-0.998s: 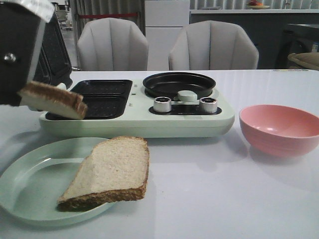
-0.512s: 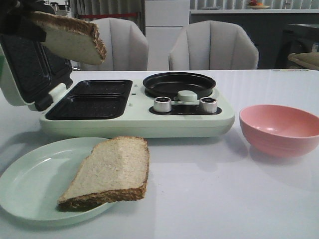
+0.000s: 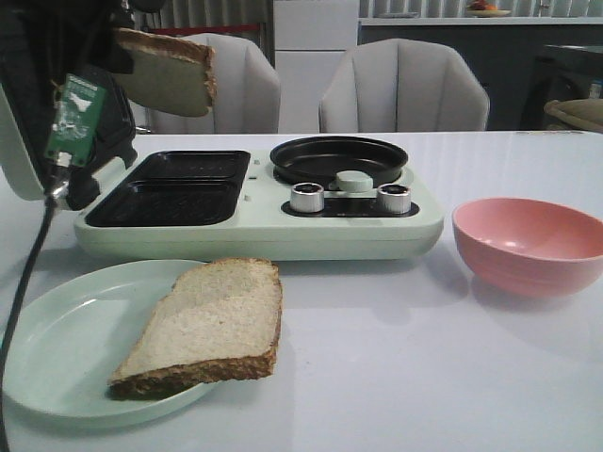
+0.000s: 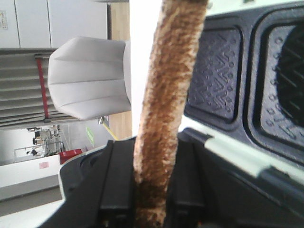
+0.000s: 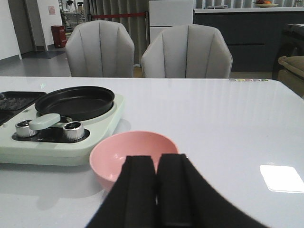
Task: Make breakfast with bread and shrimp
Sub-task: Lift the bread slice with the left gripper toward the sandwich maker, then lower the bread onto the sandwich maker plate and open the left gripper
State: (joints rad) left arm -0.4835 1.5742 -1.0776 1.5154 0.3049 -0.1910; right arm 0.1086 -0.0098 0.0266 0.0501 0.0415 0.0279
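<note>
My left gripper (image 3: 111, 52) is shut on a bread slice (image 3: 170, 73) and holds it high above the open sandwich maker's dark grill plates (image 3: 179, 188). In the left wrist view the slice (image 4: 166, 95) shows edge-on, clamped between the black fingers (image 4: 118, 185). A second bread slice (image 3: 207, 325) lies on the pale green plate (image 3: 57, 348) at the front left. My right gripper (image 5: 156, 166) is shut and empty, just in front of the pink bowl (image 5: 133, 154). No shrimp shows in any view.
The pale green breakfast maker (image 3: 254, 221) has a round black pan (image 3: 339, 158) and two silver knobs (image 3: 307, 197). Its lid (image 3: 24, 141) stands open at the left. The pink bowl (image 3: 529, 243) sits at the right. Two chairs (image 3: 403, 87) stand behind the table.
My left gripper has lifted the bread slice from low beside the grill to high above it, then carried it slightly right. The arm and its cable now hang at the left.
</note>
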